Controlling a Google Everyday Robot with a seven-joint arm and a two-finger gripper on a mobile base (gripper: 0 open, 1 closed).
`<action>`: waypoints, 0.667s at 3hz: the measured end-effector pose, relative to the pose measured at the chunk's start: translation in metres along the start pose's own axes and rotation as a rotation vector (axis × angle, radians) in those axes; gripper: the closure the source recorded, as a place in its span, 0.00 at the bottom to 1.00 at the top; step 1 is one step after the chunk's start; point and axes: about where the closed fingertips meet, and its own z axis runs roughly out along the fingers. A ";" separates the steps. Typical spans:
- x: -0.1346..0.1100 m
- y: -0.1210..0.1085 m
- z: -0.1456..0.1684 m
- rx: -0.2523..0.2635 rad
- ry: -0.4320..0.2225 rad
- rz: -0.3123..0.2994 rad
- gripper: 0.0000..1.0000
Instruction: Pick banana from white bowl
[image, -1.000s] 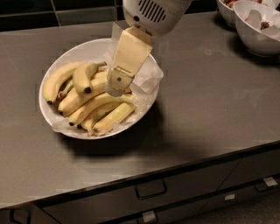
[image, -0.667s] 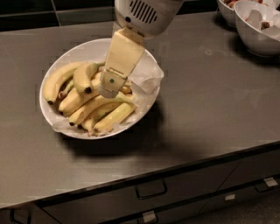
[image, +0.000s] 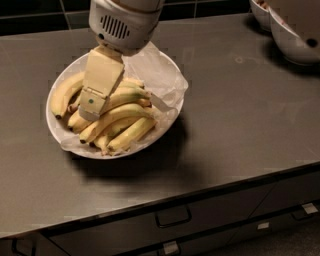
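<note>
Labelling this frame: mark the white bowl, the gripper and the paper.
white bowl (image: 136, 150), camera view, near rim.
gripper (image: 90, 107), camera view, lower tip, over the bowl's left half.
paper (image: 156, 75), camera view, right fold.

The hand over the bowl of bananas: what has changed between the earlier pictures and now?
The hand moved left across the bowl. Its tip is now low over the pile, near the curved banana at the left rim. Nothing is visibly taken hold of yet. The bowl, the other bananas and the paper stayed in place.
</note>
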 end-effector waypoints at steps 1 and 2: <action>-0.007 0.002 0.017 -0.001 0.046 0.050 0.00; -0.009 0.004 0.026 0.018 0.063 0.083 0.00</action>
